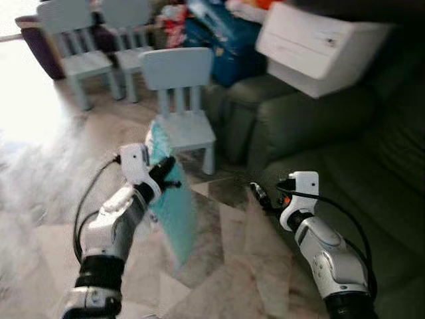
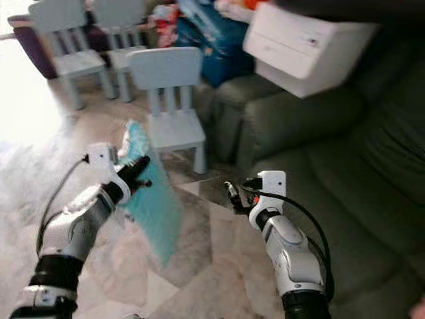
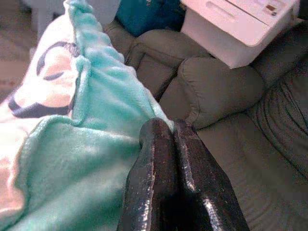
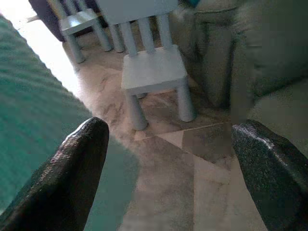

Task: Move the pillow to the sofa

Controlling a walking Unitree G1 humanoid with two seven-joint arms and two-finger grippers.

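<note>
Here left tool (image 1: 166,169) clamps hanging pillow (image 1: 174,212); right tool (image 1: 260,194) spread, beside sofa (image 1: 332,153)

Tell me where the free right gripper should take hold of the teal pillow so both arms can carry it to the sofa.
Probably the lower hanging edge of the pillow, approached from the sofa side. The left gripper already pinches its upper edge, so the pillow hangs thin and edge-on. The right gripper is open beside it, and that thin edge should fit between its fingers.
</note>
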